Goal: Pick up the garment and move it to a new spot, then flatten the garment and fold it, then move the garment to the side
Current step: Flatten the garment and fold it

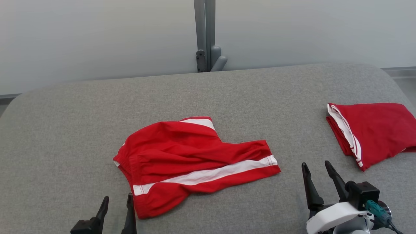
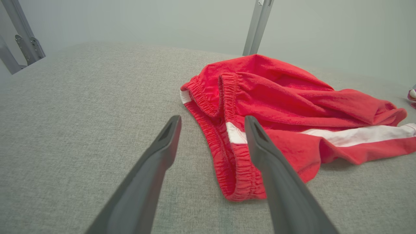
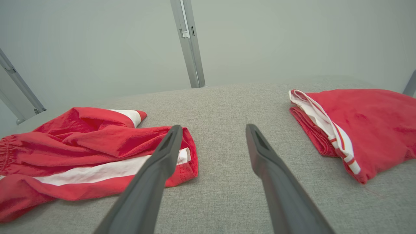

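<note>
A pair of red shorts point(image 1: 191, 162) with a white side stripe lies crumpled in the middle of the grey padded table point(image 1: 65, 130). Its elastic waistband point(image 2: 227, 136) faces my left gripper point(image 1: 117, 201), which stands open just short of it at the front left, holding nothing. My right gripper point(image 1: 316, 167) is open at the front right, between the shorts' leg hem point(image 3: 188, 156) and a folded red garment, touching neither.
A folded red garment point(image 1: 373, 130) with white trim lies near the table's right edge. A grey metal post point(image 1: 205, 35) rises behind the table's far edge against a pale wall. Bare grey table stretches along the left and the back.
</note>
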